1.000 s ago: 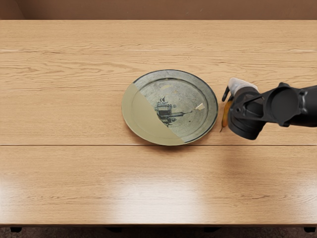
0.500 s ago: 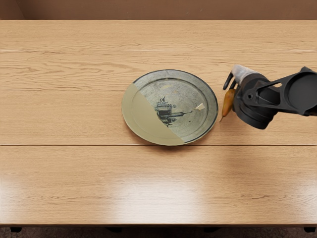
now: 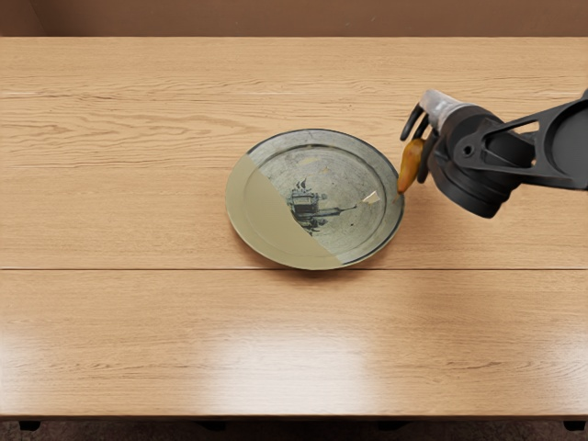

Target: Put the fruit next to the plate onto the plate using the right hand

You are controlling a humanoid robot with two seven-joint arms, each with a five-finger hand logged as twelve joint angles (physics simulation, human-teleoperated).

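A round grey-green plate (image 3: 266, 225) with a dark drawing in its middle lies on the wooden table. My right hand (image 3: 421, 138) comes in from the right edge and is shut on a small orange fruit (image 3: 410, 164). The fruit hangs lifted off the table, just over the plate's right rim. The black wrist and forearm (image 3: 514, 156) hide most of the fingers. The left arm is out of view.
The wooden table (image 3: 138, 303) stretches wide around the plate, with its front edge near the bottom of the view and a brown wall behind.
The right hand closed on the fruit beside the plate, then lifted it up and to the left, toward the plate's right rim.
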